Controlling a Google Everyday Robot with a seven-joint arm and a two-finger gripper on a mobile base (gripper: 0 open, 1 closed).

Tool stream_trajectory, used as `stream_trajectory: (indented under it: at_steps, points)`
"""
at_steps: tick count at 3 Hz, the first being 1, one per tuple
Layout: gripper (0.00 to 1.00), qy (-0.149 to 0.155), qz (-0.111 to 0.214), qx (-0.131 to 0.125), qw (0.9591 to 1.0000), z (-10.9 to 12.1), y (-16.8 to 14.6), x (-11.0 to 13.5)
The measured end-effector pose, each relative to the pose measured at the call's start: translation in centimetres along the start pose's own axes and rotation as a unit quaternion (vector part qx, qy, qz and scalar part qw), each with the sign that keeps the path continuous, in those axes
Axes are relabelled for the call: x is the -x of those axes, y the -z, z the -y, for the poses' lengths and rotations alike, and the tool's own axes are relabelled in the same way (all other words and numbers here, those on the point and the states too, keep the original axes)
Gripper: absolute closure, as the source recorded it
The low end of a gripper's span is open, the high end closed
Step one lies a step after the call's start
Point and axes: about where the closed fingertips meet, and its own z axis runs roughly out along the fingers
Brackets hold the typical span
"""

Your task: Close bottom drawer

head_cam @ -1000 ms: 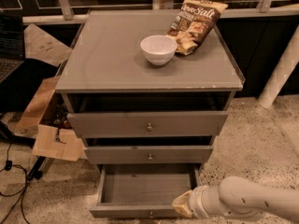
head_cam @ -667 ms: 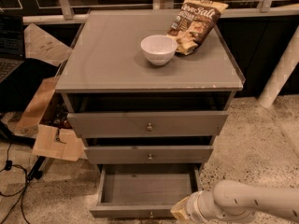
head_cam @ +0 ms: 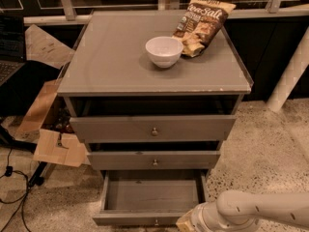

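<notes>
**Pincer down at the drawer's corner**

My pincer [head_cam: 186,223] has sunk lower and edged left, and is now just beside the front right corner of the bottom drawer [head_cam: 152,195] (apart or together, I cannot tell). The drawer has not budged: it is pulled well out at the table's [head_cam: 111,57] foot, and empty. The push is yet to come, I judge. Up top, the bowl [head_cam: 164,51] looks empty, and a chip bag [head_cam: 203,23] lies beside it.

We see a white bowl [head_cam: 164,51] on the grey worktop [head_cam: 111,57], a chip bag [head_cam: 203,25] just beside it. Cardboard [head_cam: 55,146] and cables [head_cam: 9,178] lie on the floor, well apart from the gripper [head_cam: 186,224] at bottom right.
</notes>
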Motion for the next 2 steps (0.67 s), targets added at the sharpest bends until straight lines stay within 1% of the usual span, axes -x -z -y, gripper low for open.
stream_trajectory:
  at_steps: [1, 2]
  points:
    - [1.0, -0.032, 0.002, -0.014, 0.9994, 0.9, -1.6, -1.6]
    - [1.0, -0.071, 0.001, -0.027, 0.9971, 3.1, -4.5, -3.9]
